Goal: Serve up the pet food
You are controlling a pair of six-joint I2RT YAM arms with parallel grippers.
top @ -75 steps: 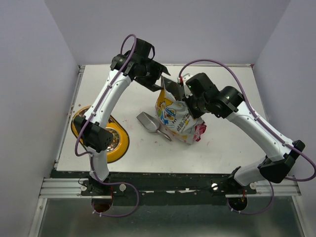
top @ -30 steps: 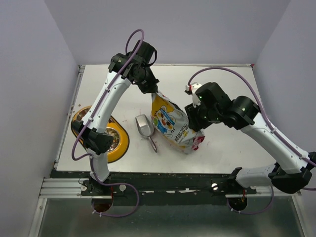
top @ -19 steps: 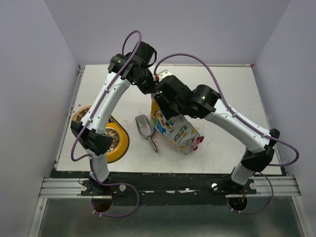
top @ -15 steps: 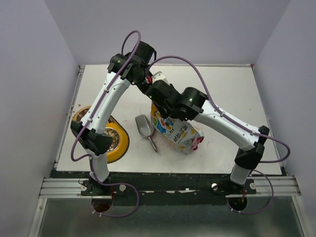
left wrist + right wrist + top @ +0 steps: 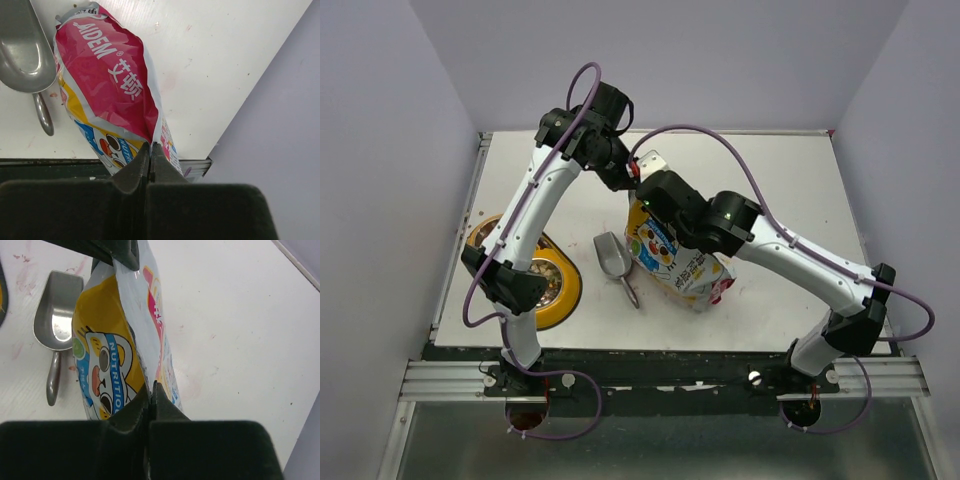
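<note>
In the top view, the yellow double-bowl feeder [image 5: 567, 290] sits at the lower left of the white table [image 5: 770, 180], partly hidden behind the left arm. Right of it, near the centre of the frame, the silver scoop [image 5: 613, 257] lies bowl-up with its handle pointing toward the bottom edge. Just beside the scoop on the right is the pet food bag [image 5: 670, 262], yellow and white with a cartoon cat on its face and red at its edges. It is tilted, its lower end toward the lower right and its top edge raised toward the upper centre.

Both arms meet at that top edge. The right gripper [image 5: 151, 390] is pressed together on the bag's rim, and just beyond it the left gripper [image 5: 150, 150] is likewise clamped on the rim. Whether the bag's bottom touches the table cannot be told.
</note>
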